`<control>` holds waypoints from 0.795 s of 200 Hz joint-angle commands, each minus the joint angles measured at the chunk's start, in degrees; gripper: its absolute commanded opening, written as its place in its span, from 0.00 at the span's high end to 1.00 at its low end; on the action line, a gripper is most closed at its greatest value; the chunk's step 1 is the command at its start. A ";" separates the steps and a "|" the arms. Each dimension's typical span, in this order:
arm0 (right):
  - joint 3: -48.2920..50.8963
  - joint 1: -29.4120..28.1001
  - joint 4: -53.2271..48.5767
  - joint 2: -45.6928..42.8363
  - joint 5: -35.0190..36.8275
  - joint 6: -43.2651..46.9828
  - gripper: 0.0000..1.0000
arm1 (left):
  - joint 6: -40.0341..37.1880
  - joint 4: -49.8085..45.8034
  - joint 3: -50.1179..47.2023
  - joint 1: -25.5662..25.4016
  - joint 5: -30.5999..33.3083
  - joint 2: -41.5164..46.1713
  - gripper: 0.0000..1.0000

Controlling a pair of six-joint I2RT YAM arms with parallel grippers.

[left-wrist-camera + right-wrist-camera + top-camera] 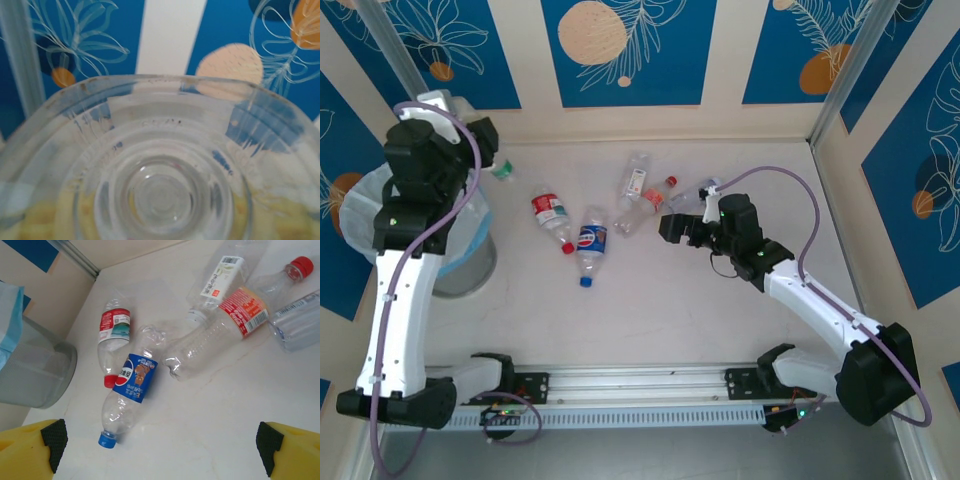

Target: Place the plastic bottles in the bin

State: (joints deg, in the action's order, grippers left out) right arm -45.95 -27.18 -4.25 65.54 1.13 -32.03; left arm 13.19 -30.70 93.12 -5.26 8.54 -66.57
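Gripping a small clear plastic bottle with a green cap (501, 168), the left gripper (483, 145) was clenched on it, raised at the far side of the round grey waste bin lined with a pale translucent bag (468, 268); from overhead the green cap showed just beyond the bin's far right rim; at the left wrist the bottle's round ribbed base (160, 192) sat right against the lens, the yellow fingers showing blurred through the clear bottle; the right gripper (666, 228) was released and spread wide, its yellow fingers with black pads (54, 437) standing well apart at either side of the wrist view, holding and touching nothing; it hovered over the pale table (210, 430), pointed towards the bottles lying loose there; nearest ahead of it lay the blue-labelled, blue-capped clear bottle (131, 390), on its side between the two fingers' lines; just beside that lay a red-labelled, red-capped clear bottle (114, 337); further off lay a long clear bottle with a red label and red cap (227, 327), touching a clear bottle with a white label (225, 275); the bin stood beyond these, well apart from the right gripper.
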 commanded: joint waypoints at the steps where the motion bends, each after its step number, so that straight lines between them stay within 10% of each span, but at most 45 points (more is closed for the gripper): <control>1: -0.25 0.33 -2.06 -0.92 1.72 -1.97 0.01 | -7.79 -2.85 4.60 1.80 6.25 -1.34 0.57; 69: 1.55 0.64 -2.17 -4.19 5.62 -0.77 0.01 | -19.81 3.27 -0.09 4.51 29.65 -4.42 0.57; 159: 2.71 0.63 -4.45 -5.49 7.53 -0.76 0.01 | -13.94 2.47 -15.95 8.17 35.92 -1.99 0.48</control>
State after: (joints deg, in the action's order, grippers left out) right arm -43.79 -26.85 -7.38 61.65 6.87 -33.01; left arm -3.16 -28.36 79.50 1.54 41.56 -70.87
